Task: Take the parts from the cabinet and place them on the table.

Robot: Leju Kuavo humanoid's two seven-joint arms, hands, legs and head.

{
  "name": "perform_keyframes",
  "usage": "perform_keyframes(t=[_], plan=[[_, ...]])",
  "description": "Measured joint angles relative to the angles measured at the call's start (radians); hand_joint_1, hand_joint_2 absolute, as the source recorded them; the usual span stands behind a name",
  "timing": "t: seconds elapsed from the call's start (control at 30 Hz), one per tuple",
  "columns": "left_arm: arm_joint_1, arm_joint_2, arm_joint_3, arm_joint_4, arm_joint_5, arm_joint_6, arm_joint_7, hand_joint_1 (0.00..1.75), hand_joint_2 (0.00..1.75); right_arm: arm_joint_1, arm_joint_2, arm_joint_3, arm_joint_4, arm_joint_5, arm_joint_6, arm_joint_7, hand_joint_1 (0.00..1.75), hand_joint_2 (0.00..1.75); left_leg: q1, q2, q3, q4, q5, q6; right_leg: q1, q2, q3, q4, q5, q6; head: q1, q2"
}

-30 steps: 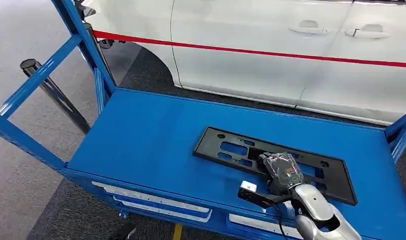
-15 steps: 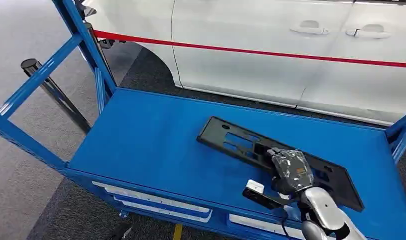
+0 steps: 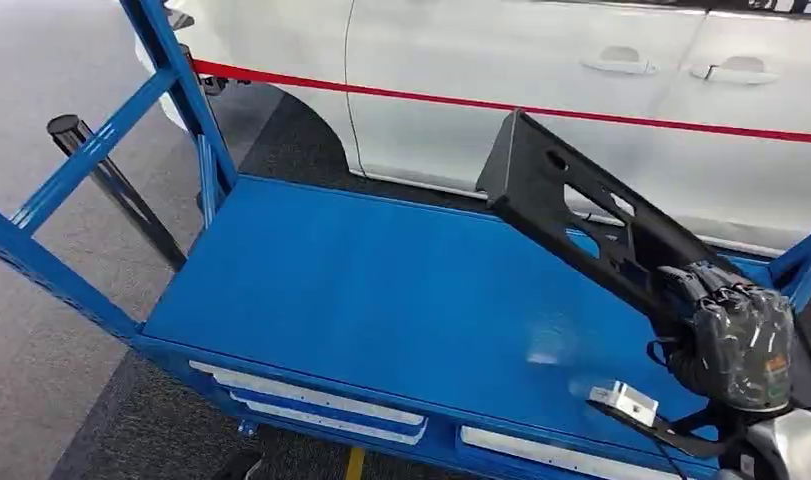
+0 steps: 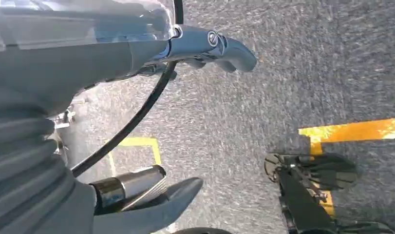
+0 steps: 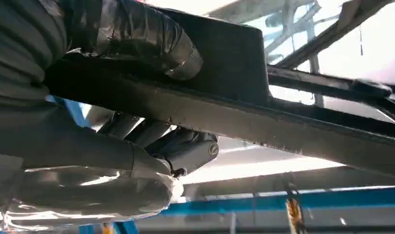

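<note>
Item, one: long flat black plastic panel with rectangular cut-outs and round holes [image 3: 581,225], raised clear of the shelf and tilted, its far end high before the car, its near end in the right hand [image 3: 741,345]. The right wrist view shows the same panel [image 5: 263,122] crossing the picture as a dark bar, the thumb over one face and the fingers [image 5: 151,134] curled under the other: a firm hold.

Item, one: right hand, wrapped in clear film, at the near right corner of the shelf.

Item, one: left hand [image 4: 151,126], seen from its wrist camera above grey speckled floor, fingers apart and holding nothing.

Item, one: blue painted metal cabinet shelf [image 3: 381,290] with blue slanted frame bars.

Item, three: white strips below the shelf's front edge; any writing too small to read.

Item, one: white car body [image 3: 461,60] behind the shelf, with two door handles and one red stripe.

Item, yellow floor lines [image 4: 351,130], two patches.

No brand marks legible.
</note>
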Motion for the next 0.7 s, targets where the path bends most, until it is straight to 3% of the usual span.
perform_keyframes(t=[0.07, 0.1, 0.13, 0.2, 0.23, 0.27, 0.33, 0.4, 0.43, 0.47, 0.53, 0.57, 0.6, 0.63, 0.67, 0.7], plan=[[0.001, 0.000, 0.000, 0.000, -0.002, -0.001, 0.013, 0.00, 1.75, 0.027, -0.007, -0.003, 0.000, 0.007, -0.002, -0.002, 1.75, 1.75, 0.000, 0.001, -0.009, 0.013, -0.002, -0.001, -0.008, -0.001, -0.056, 0.133, -0.043, 0.009, 0.000, 0.000], [0.002, 0.000, -0.001, 0.000, -0.002, -0.001, 0.016, 0.00, 1.75, 0.040, -0.011, -0.004, 0.000, 0.009, -0.002, -0.003, 1.75, 1.75, 0.002, 0.000, -0.016, 0.022, -0.006, -0.003, -0.014, -0.003, -0.059, 0.142, -0.028, 0.014, 0.000, 0.000], [0.003, 0.000, -0.001, 0.000, -0.003, -0.001, 0.020, 0.00, 1.75, 0.047, -0.016, -0.006, 0.000, 0.013, -0.002, -0.004, 1.75, 1.75, 0.004, -0.001, -0.020, 0.031, -0.010, -0.007, -0.020, -0.005, -0.039, 0.104, 0.004, 0.019, 0.000, 0.000], [0.003, 0.000, -0.001, 0.000, -0.005, -0.001, 0.025, 0.00, 1.75, 0.054, -0.023, -0.010, 0.000, 0.017, -0.004, -0.005, 1.75, 1.75, 0.012, -0.003, -0.026, 0.057, -0.027, -0.023, -0.032, -0.011, 0.052, -0.061, 0.085, 0.031, 0.000, 0.000], [0.004, 0.001, -0.001, 0.000, -0.010, -0.001, 0.026, 0.00, 1.75, 0.058, -0.026, -0.012, 0.000, 0.018, -0.005, -0.006, 1.75, 1.75, 0.012, -0.004, -0.033, 0.067, -0.035, -0.032, -0.028, -0.009, 0.069, -0.093, 0.048, 0.036, 0.000, 0.000], [0.003, 0.005, -0.001, 0.000, -0.011, -0.001, 0.027, 0.00, 1.75, 0.062, -0.030, -0.013, -0.002, 0.019, -0.008, -0.007, 1.75, 1.75, 0.009, -0.005, -0.049, 0.082, -0.040, -0.039, -0.016, -0.003, 0.069, -0.086, 0.061, 0.018, 0.003, 0.000], [0.004, 0.004, -0.003, 0.000, -0.016, -0.002, 0.030, 0.00, 1.75, 0.070, -0.037, -0.015, -0.004, 0.020, -0.010, -0.009, 1.75, 1.75, 0.006, -0.008, -0.049, 0.088, -0.041, -0.045, -0.018, -0.003, 0.060, -0.083, 0.048, -0.001, 0.002, 0.000], [0.006, 0.005, -0.005, 0.000, -0.018, -0.002, 0.031, 0.00, 1.75, 0.077, -0.043, -0.016, -0.009, 0.020, -0.010, -0.010, 1.75, 1.75, 0.010, -0.008, -0.054, 0.092, -0.042, -0.053, -0.019, -0.004, 0.049, -0.088, 0.055, -0.017, 0.003, 0.000], [0.006, 0.005, -0.005, 0.000, -0.019, -0.002, 0.031, 0.00, 1.75, 0.077, -0.047, -0.016, -0.013, 0.020, -0.010, -0.010, 1.75, 1.75, 0.010, -0.006, -0.063, 0.108, -0.064, -0.056, -0.020, -0.006, 0.048, -0.089, 0.059, -0.026, 0.003, 0.000], [0.006, 0.005, -0.006, 0.000, -0.020, -0.002, 0.032, 0.00, 1.75, 0.079, -0.049, -0.017, -0.017, 0.019, -0.010, -0.010, 1.75, 1.75, 0.010, -0.005, -0.081, 0.154, -0.106, -0.059, -0.019, -0.006, 0.043, -0.089, 0.062, -0.032, 0.002, 0.000], [0.006, 0.005, -0.006, 0.000, -0.021, -0.002, 0.032, 0.00, 1.75, 0.088, -0.053, -0.019, -0.020, 0.018, -0.009, -0.009, 1.75, 1.75, 0.010, -0.005, -0.140, 0.304, -0.192, -0.061, -0.013, -0.010, 0.032, -0.089, 0.069, -0.041, 0.002, 0.000], [0.006, 0.005, -0.007, 0.000, -0.022, -0.002, 0.032, 0.00, 1.75, 0.096, -0.055, -0.020, -0.021, 0.017, -0.009, -0.008, 1.75, 1.75, 0.009, -0.005, -0.161, 0.363, -0.214, -0.059, -0.008, -0.011, 0.026, -0.089, 0.073, -0.044, 0.002, 0.000], [0.006, 0.005, -0.008, 0.000, -0.023, -0.003, 0.032, 0.00, 1.75, 0.103, -0.058, -0.020, -0.022, 0.017, -0.008, -0.005, 1.75, 1.75, 0.008, -0.005, -0.163, 0.380, -0.209, -0.055, -0.004, -0.012, 0.022, -0.088, 0.077, -0.046, 0.002, 0.000], [0.007, 0.004, -0.008, 0.000, -0.024, -0.003, 0.032, 0.00, 1.75, 0.108, -0.061, -0.022, -0.023, 0.016, -0.008, -0.005, 1.75, 1.75, 0.005, -0.005, -0.143, 0.353, -0.183, -0.048, 0.002, -0.012, 0.017, -0.088, 0.082, -0.047, 0.002, 0.000], [0.007, 0.004, -0.008, 0.000, -0.027, -0.003, 0.032, 0.00, 1.75, 0.111, -0.064, -0.024, -0.023, 0.015, -0.008, -0.004, 1.75, 1.75, -0.001, -0.005, -0.107, 0.290, -0.145, -0.037, 0.007, -0.012, 0.013, -0.088, 0.087, -0.049, 0.002, 0.000], [0.006, 0.004, -0.008, 0.000, -0.031, -0.004, 0.032, 0.00, 1.75, 0.115, -0.069, -0.026, -0.029, 0.015, -0.009, -0.002, 1.75, 1.75, -0.009, -0.005, -0.052, 0.194, -0.101, -0.019, 0.012, -0.011, 0.010, -0.089, 0.093, -0.050, 0.002, 0.000]])
